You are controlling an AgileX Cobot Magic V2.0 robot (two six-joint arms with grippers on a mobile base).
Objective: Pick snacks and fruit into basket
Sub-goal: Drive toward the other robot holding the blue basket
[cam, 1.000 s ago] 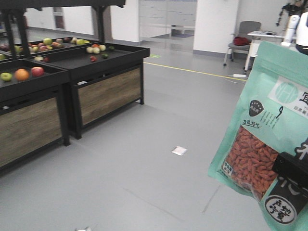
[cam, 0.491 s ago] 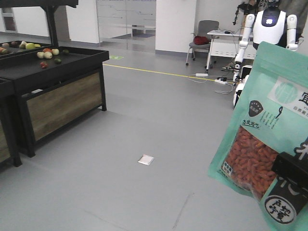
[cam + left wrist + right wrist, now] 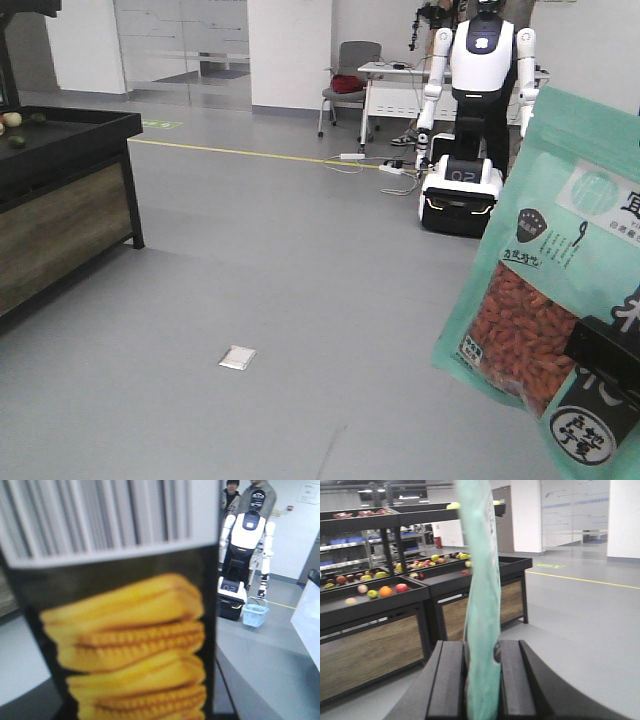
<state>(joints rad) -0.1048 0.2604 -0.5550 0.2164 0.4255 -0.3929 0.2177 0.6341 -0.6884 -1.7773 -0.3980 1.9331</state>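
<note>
- The snacks (image 3: pixel 560 300), a mint-green pouch with red berries showing through its window, are standing upright in the right tool (image 3: pixel 481 680). Most of the pouch is rising above the fingers.
- The right tool is pressing its two black fingers flat against the pouch's bottom edge, one on each side, with no gap showing.
- A dark packet (image 3: pixel 120 630), printed with a barcode and stacked yellow ridged biscuits, is filling the left wrist view. The left tool itself is showing only partly, its dark fingers holding the packet from either side at the bottom of the view.
- The basket (image 3: pixel 255 615) is sitting on the floor well ahead of the left tool, just beside the base of a white humanoid robot (image 3: pixel 478 90).
- Mixed produce is lying on a black desk (image 3: pixel 380 611) off to the left of the right tool. I am managing to pick out the dark green fruit among it.
- A small white packet (image 3: pixel 237 357) is lying on the open floor, well apart from the right tool and to its left.
- I am judging that the step in hand is carrying the pouch across the room to the basket, with nothing dropped in yet.
- The next move is calling for closing the distance, then bringing the right tool over the basket's open top, clear of the loop handles. It should be lowering before the fingers part, so that the tall pouch is not tipping over the rim.
</note>
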